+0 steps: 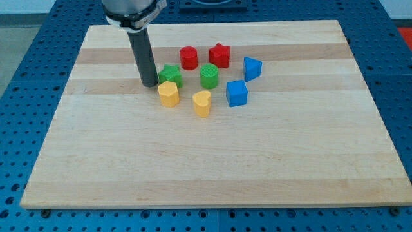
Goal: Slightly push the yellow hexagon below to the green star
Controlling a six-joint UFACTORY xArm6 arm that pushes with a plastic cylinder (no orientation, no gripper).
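Note:
The yellow hexagon (168, 94) lies on the wooden board, just below the green star (171, 75) and touching or nearly touching it. My tip (150, 84) stands just left of the green star and up-left of the yellow hexagon, very close to both. The dark rod rises from there to the view's top.
A yellow heart-shaped block (202, 102) lies right of the hexagon. A green cylinder (209, 75), a red cylinder (188, 58) and a red star (219, 55) lie to the right and above. Two blue blocks (237, 93) (252, 68) lie further right. The board's edge (212, 205) runs along the bottom.

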